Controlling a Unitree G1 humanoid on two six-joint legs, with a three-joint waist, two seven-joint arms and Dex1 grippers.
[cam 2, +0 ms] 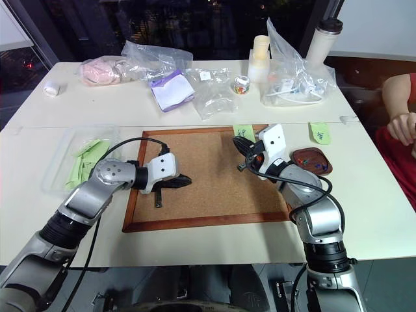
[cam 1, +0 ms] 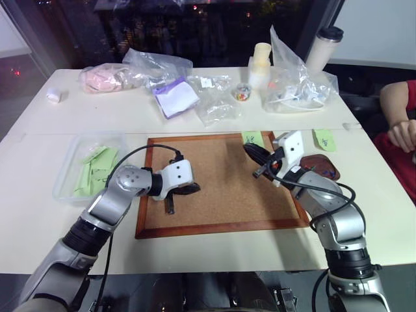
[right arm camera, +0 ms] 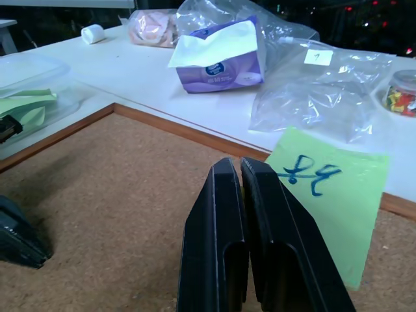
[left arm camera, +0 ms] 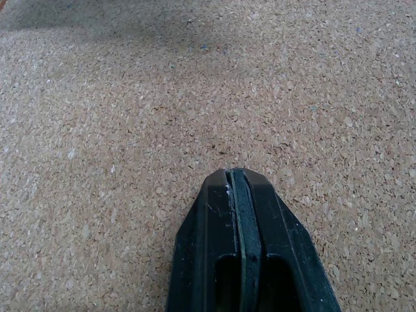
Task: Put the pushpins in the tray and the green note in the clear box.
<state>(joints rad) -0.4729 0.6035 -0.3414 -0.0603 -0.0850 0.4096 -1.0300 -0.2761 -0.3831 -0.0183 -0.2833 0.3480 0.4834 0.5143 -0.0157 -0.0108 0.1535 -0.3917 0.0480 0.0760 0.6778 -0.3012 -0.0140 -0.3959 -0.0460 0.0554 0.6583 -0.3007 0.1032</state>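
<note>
Over the corkboard [cam 1: 221,188], the left gripper [cam 1: 192,189] rests fully closed and empty on the cork. The right gripper [cam 1: 249,151] hovers closed on the green note [right arm camera: 328,195] near the far frame. The tray [cam 2: 312,160] sits beside the board's right edge; the clear box [cam 1: 71,170] lies left of it.

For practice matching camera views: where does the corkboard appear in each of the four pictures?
Left eye view: corkboard mid-table, centre.
Right eye view: centre, slightly left.
Left wrist view: cork beyond the fingertips.
Right wrist view: lower half, frame crossing diagonally.
Shared landmark: left gripper over the cork.

Tray [cam 1: 320,166] right of corkboard [cam 1: 221,188]
</note>
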